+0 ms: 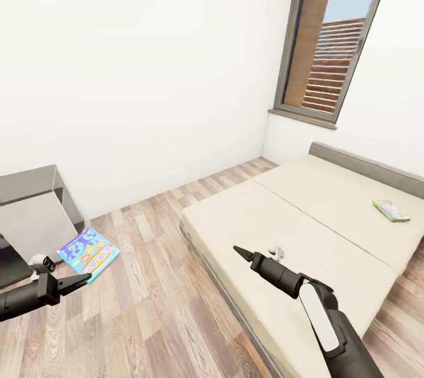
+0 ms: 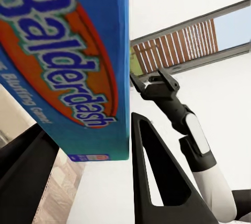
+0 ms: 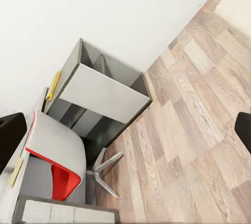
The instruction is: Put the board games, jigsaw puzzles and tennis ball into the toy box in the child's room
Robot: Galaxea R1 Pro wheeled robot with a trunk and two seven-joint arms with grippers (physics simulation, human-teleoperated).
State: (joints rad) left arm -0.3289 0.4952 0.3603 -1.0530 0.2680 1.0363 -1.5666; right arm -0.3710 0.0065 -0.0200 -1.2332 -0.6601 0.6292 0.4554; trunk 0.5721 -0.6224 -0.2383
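- My left tool (image 1: pixel 82 281) is clamped on the blue board game (image 1: pixel 88 251), held above the floor.
- My right tool (image 1: pixel 238 250) hovers over the bed (image 1: pixel 294 236); its jaw state I cannot tell.
- A second game (image 1: pixel 391 211) lies on the bed.
- Step in hand, as I judge it: carrying to the toy box; next, turn toward the worktop.

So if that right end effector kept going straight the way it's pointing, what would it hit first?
Probably the wooden floor beside the grey shelf unit: the right end effector points off the bed that way. Depth is hard to judge.
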